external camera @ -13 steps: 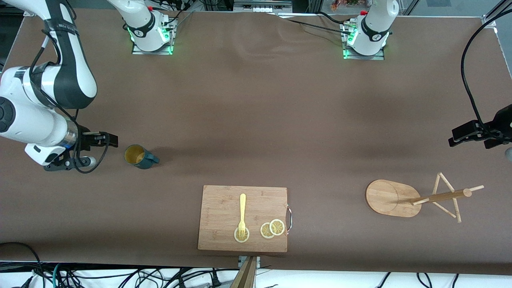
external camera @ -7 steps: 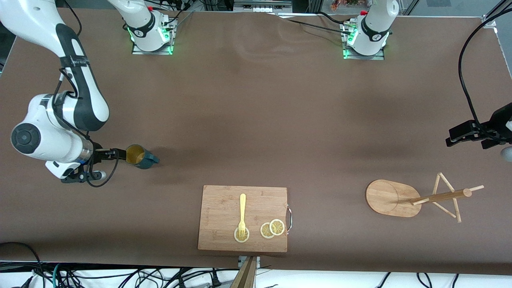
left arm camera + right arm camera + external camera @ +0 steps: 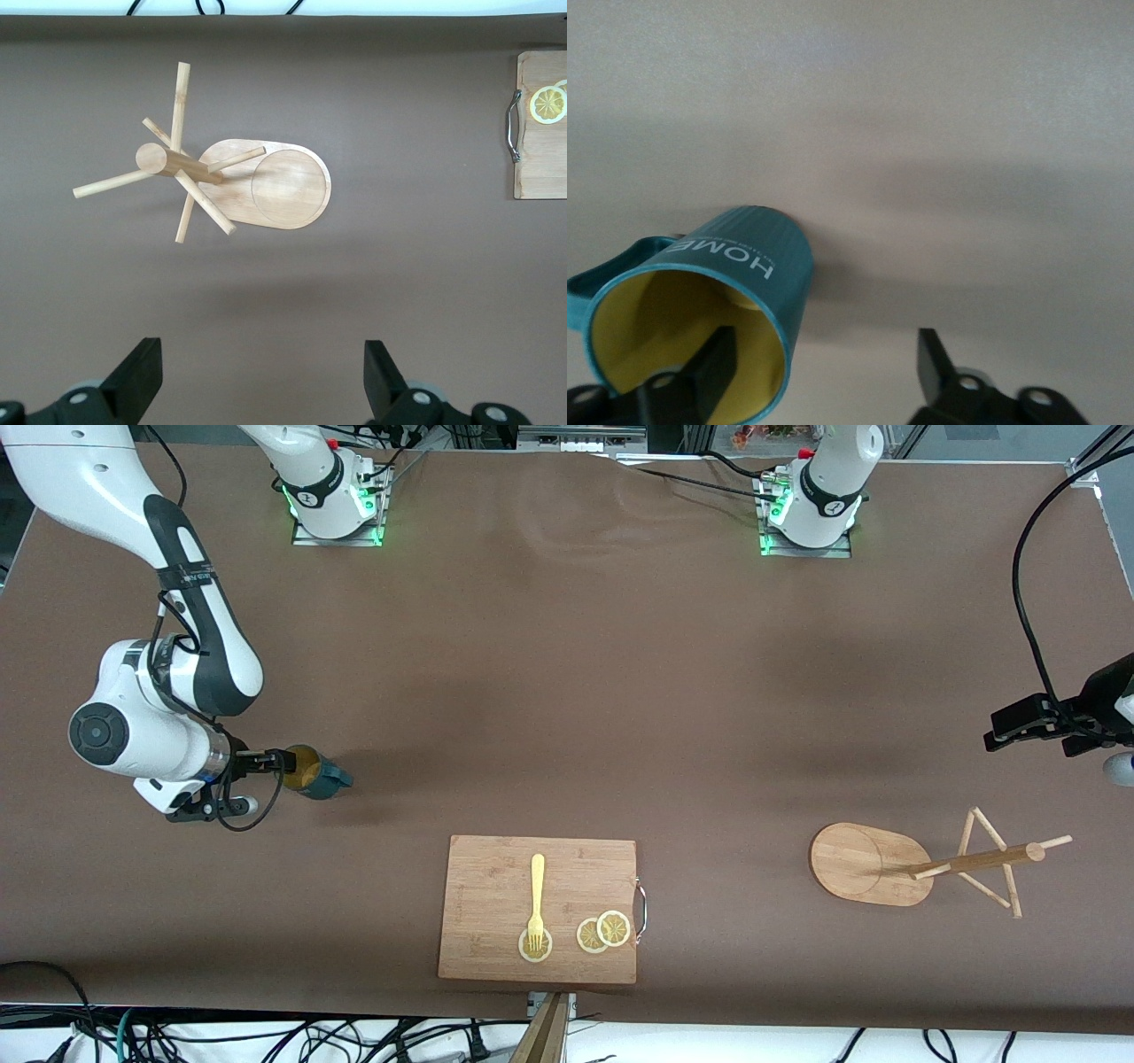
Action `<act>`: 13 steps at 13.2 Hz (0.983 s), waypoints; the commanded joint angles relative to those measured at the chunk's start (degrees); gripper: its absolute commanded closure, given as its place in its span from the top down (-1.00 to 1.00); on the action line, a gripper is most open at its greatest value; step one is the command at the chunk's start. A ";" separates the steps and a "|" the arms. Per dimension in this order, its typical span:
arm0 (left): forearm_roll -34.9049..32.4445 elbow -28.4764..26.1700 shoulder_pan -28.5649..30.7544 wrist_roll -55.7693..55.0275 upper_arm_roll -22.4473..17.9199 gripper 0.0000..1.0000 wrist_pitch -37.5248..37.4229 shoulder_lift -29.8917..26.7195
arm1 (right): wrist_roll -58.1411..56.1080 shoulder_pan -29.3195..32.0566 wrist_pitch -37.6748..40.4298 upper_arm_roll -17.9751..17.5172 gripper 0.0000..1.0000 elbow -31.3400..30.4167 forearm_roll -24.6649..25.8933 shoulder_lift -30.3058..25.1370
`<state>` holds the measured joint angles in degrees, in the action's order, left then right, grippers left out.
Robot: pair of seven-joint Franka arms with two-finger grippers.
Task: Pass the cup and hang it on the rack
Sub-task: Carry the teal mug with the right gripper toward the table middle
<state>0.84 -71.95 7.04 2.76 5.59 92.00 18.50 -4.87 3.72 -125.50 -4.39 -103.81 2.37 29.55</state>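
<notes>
- Right pincer (image 3: pixel 285 761) spread, one finger inside the cup (image 3: pixel 312 771) standing on the counter (image 3: pixel 567 691): closing off-centre could tip it, I think.
- Left pincer (image 3: pixel 257 376) spread, waiting above the rack (image 3: pixel 921 865).

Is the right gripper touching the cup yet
Cannot tell. In the right wrist view the right gripper straddles the cup wall, no contact plainly shown.

A robotics lab: two white robot arm bases (image 3: pixel 335 491) with green status lights are bolted to a wide brown cloth-covered counter (image 3: pixel 567 691), loose black cables (image 3: pixel 266 1036) pile along its edge, and metal framing (image 3: pixel 580 436) stands above the bases.
</notes>
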 commanded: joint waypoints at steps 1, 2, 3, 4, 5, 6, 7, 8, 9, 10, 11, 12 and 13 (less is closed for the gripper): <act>0.21 1.37 0.08 1.11 -0.23 1.00 -0.77 0.58 | 0.38 0.50 -2.03 -0.62 -0.19 -2.19 -0.43 -0.72; 0.04 1.46 -0.18 1.11 -0.06 1.00 -0.95 0.49 | 0.56 0.50 -2.03 -0.62 -0.50 -2.10 -0.52 -0.72; 0.21 1.55 -0.19 1.11 -0.05 1.00 -1.03 0.49 | 0.73 0.41 -2.03 -0.70 -0.80 -1.84 -0.52 -0.72; 0.22 1.55 -0.27 1.11 0.03 1.00 -1.04 0.49 | 0.73 0.32 -2.03 -0.79 -1.00 -1.58 -0.61 -0.72; 0.13 1.55 -0.27 1.11 0.03 1.00 -1.04 0.40 | 0.65 0.23 -2.11 -0.79 -1.00 -1.57 -0.96 -0.72; 0.04 1.46 -0.27 1.11 0.03 1.00 -1.04 0.40 | 0.73 0.15 -2.03 -1.05 -1.00 -1.05 -1.05 -0.72; 0.04 1.46 -0.36 1.11 0.03 1.00 -1.04 0.23 | 0.73 -0.38 -1.59 -1.32 -1.00 -0.35 -1.31 -0.81; 0.04 1.28 -0.27 1.02 -0.05 1.00 -1.04 0.14 | 0.91 -1.08 -1.41 -2.19 -1.00 0.61 -2.36 -0.89; 0.30 0.85 -0.27 1.11 -0.05 1.00 -1.04 -0.21 | 0.91 -1.87 -0.98 -2.81 -1.00 1.58 -2.80 -1.24; 0.30 0.15 -0.19 1.02 -0.05 1.00 -0.95 -1.00 | 1.00 -2.92 -0.28 -3.08 -1.00 2.37 -2.63 -1.42; 0.13 -0.82 -0.27 0.94 -0.14 1.00 -0.95 -1.96 | 1.26 -4.76 0.86 -4.64 -1.00 4.21 -2.98 -1.51; 0.13 -1.70 -0.27 0.93 -0.14 1.00 -0.86 -2.93 | 3.70 -6.69 3.48 -5.79 -1.00 6.58 -2.98 -1.51; 0.13 -2.49 -0.27 0.93 -0.14 1.00 -0.77 -3.37 | 9.03 -9.58 5.51 -6.41 -1.00 8.77 -2.98 -1.34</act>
<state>0.84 -72.06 6.88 2.76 5.68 91.64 17.67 -1.91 -1.47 -124.35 -9.74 -98.84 -0.01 28.79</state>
